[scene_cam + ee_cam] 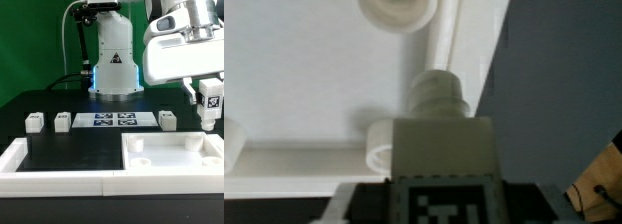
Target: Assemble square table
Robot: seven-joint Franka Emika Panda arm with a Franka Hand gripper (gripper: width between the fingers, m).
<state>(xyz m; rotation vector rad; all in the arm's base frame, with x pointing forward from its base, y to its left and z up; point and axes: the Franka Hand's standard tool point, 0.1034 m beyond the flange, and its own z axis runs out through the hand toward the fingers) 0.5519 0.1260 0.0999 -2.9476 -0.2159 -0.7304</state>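
1. A black work surface (60, 145) is bordered by a long white rim (40, 170). The marker board (110, 120) lies before the robot base (113, 60).
2. The gripper (208, 108) is clamped on the held leg block (210, 98) (438, 150). Its tip points down over the square tabletop (170, 160) (313, 80), near the slab's edge at the exterior view's right.
3. Three loose leg blocks (35, 121) (63, 119) (167, 119) flank the marker board. A black strip separates them from the slab.
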